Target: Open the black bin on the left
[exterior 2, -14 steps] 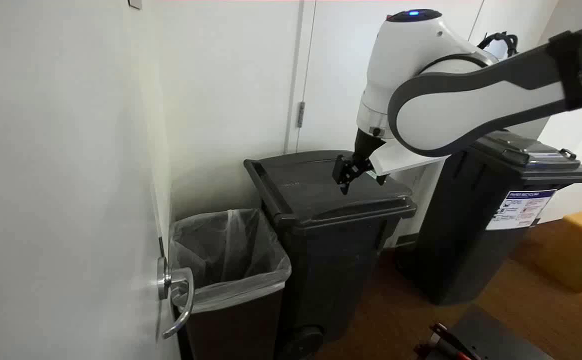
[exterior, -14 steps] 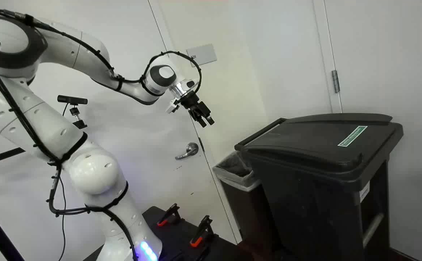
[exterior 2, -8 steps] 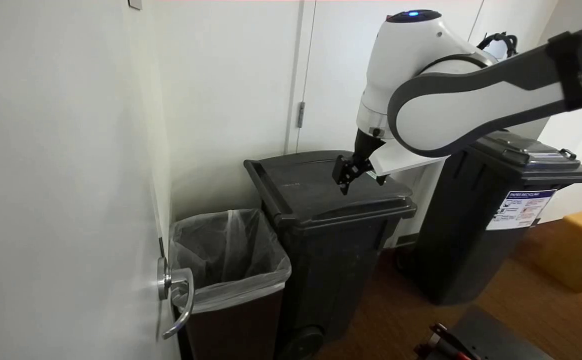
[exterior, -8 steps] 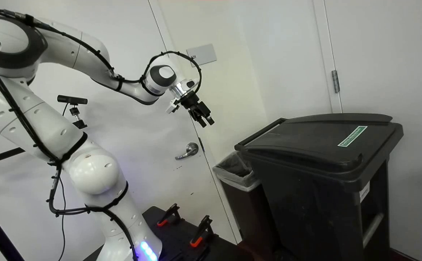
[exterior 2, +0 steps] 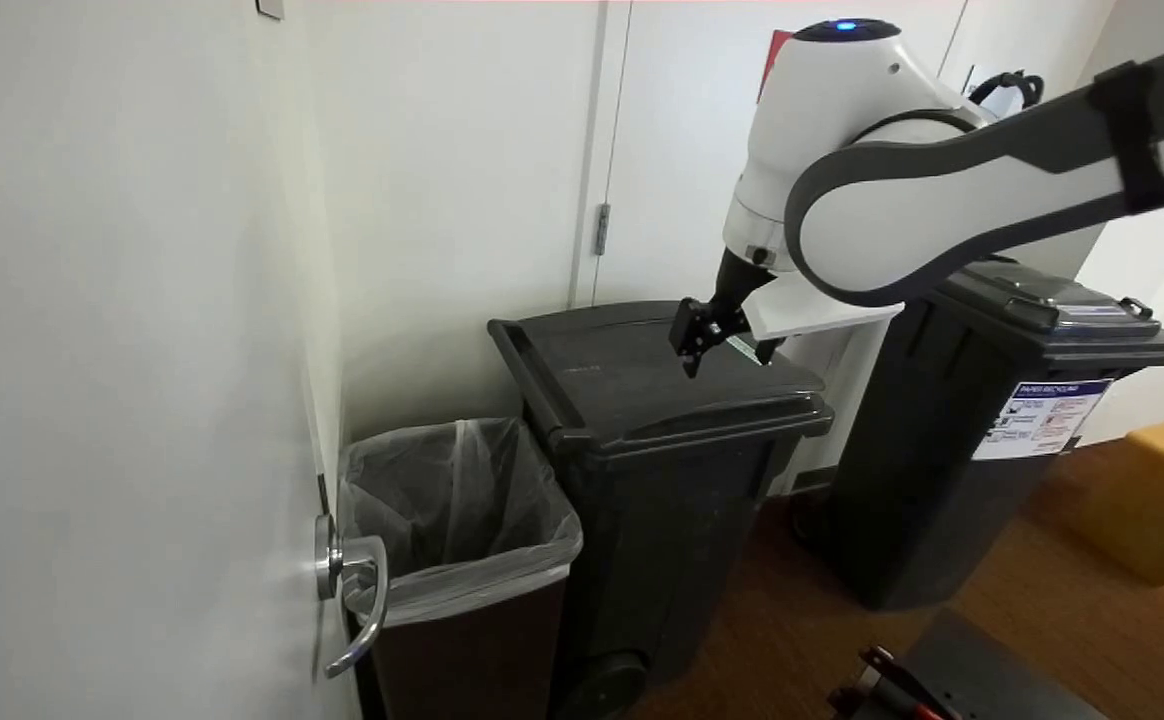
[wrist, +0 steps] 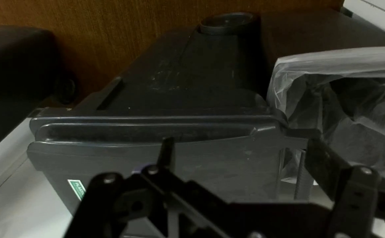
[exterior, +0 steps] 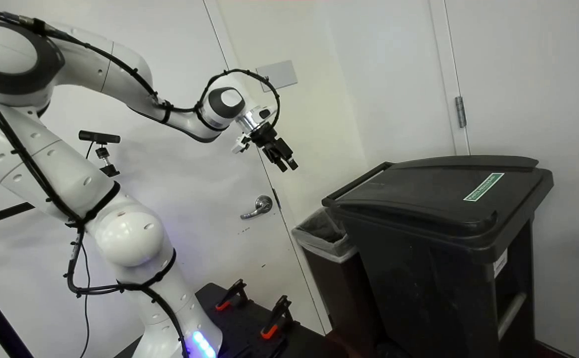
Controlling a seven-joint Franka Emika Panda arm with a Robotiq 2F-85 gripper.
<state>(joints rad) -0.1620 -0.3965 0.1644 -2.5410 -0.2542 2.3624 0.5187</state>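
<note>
The black bin (exterior: 434, 278) stands against the wall, its lid (exterior: 419, 186) lying flat on top with a narrow green label (exterior: 483, 187). A handle bar (exterior 2: 539, 388) runs along one side of the bin, next to a lined waste bin. Above the lid's level and short of the bin, my gripper (exterior: 288, 167) hangs in the air, tilted downward and touching nothing. In the wrist view its fingers (wrist: 166, 153) are spread wide, and the lid shows beyond the gap between them. One finger overlaps the handle bar's end there. The gripper (exterior 2: 729, 362) covers part of the lid in an exterior view.
The waste bin (exterior 2: 462, 590) with a clear liner sits between the black bin and a door with a lever handle (exterior 2: 367, 600). Another dark bin (exterior 2: 942, 450) bears a paper recycling sign. A yellow box (exterior 2: 1152, 500) and a dark table with clamps (exterior: 277, 318) are nearby.
My gripper has shifted a little to the right in both exterior views, with its fingers still spread. The bin and its lid have not moved.
</note>
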